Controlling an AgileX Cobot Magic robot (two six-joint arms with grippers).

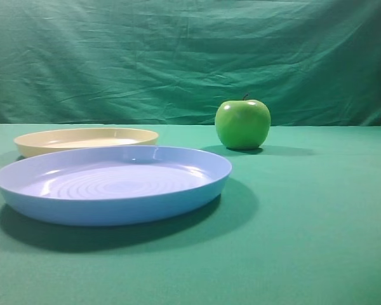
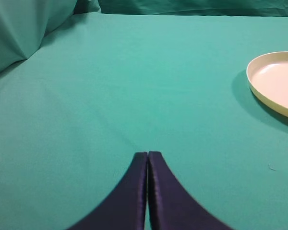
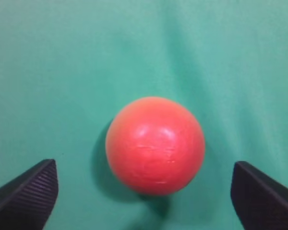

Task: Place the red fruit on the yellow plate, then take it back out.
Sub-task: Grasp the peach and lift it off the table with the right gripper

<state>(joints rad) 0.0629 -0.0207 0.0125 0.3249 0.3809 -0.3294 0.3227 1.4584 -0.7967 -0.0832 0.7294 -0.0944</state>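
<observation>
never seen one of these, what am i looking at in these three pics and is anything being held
It is a two-armed robot at a green cloth table. One camera looks across the table: a large light-blue plastic plate, a smaller cream-yellow plate behind it, and a shiny green apple. The other two cameras sit on the wrists. The left claw is shut on nothing, near the yellow plate. The right claw stands wide open around a round red fruit lying on the cloth. Nothing is held.

left gripper [image 2: 148, 158] smooth dark navy; right gripper [image 3: 144, 191] black, ribbed pads [image 3: 31, 191]
</observation>
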